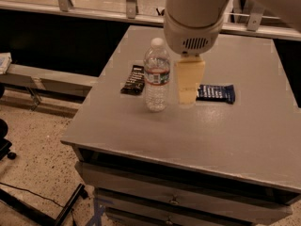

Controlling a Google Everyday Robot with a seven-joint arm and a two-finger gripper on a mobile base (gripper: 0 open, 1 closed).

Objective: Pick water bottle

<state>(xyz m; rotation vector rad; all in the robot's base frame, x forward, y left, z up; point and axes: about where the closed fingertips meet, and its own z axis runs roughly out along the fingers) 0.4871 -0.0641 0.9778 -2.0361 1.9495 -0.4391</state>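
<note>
My cream-coloured end effector (188,94) hangs just right of the small clear ribbed plastic water bottle (156,76), which stands upright on the grey desk (141,126). I cannot tell whether it is spread or pressed together. A flat black wrapper (133,80) lies left of the bottle, and a dark blue wrapper (216,93) lies to the right.

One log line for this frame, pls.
stage: approach | tool: well above table, image-right of water bottle | water bottle: upright, capped, not grasped | nearby: black wrapper, blue wrapper
</note>
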